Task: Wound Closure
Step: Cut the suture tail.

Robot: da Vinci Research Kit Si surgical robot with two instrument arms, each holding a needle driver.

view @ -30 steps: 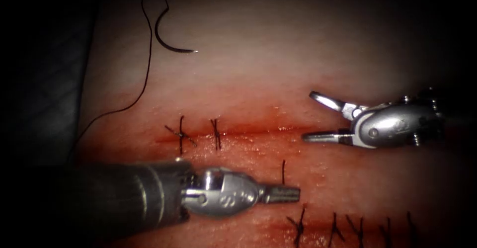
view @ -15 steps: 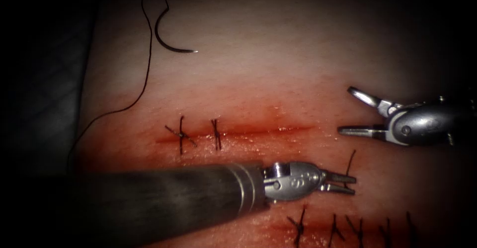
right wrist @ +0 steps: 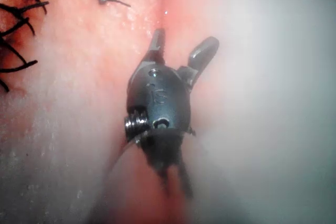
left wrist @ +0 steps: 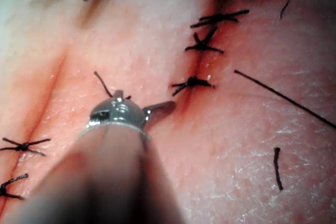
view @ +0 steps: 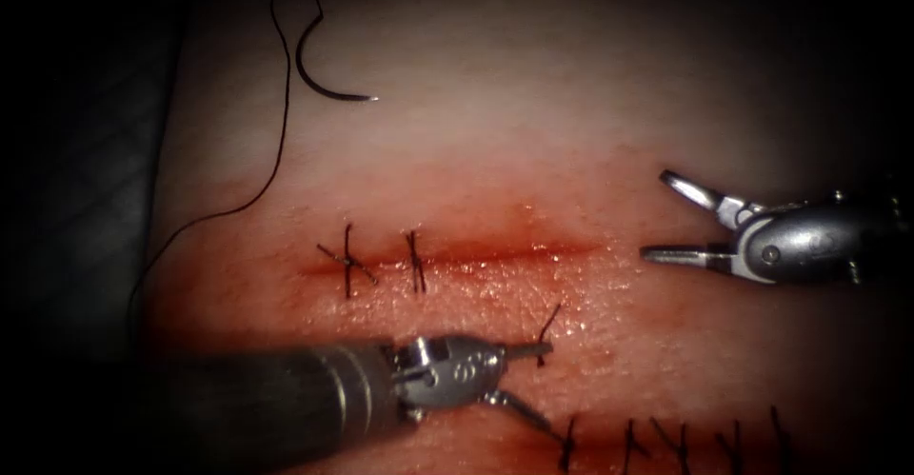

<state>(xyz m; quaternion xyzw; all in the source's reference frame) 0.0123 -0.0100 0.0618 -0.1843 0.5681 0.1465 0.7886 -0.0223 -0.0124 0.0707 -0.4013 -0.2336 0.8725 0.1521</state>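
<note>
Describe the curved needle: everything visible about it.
The needle is a thin, dark, metallic-looking arc shaped like a hook, with a bright glint at its pointed tip. It lies free on the pale tissue, well above the cut and toward its left end, not in the tissue. Thread runs from its blunt end, loops upward, then trails down the tissue's left side. Neither tool holds it: the left tool and right tool both have open jaws, far from it.

Bright middle, dark edges
Light lands on the middle of the tissue (view: 495, 151). The wet cut (view: 495, 251) shines, and the edges go black.
</note>
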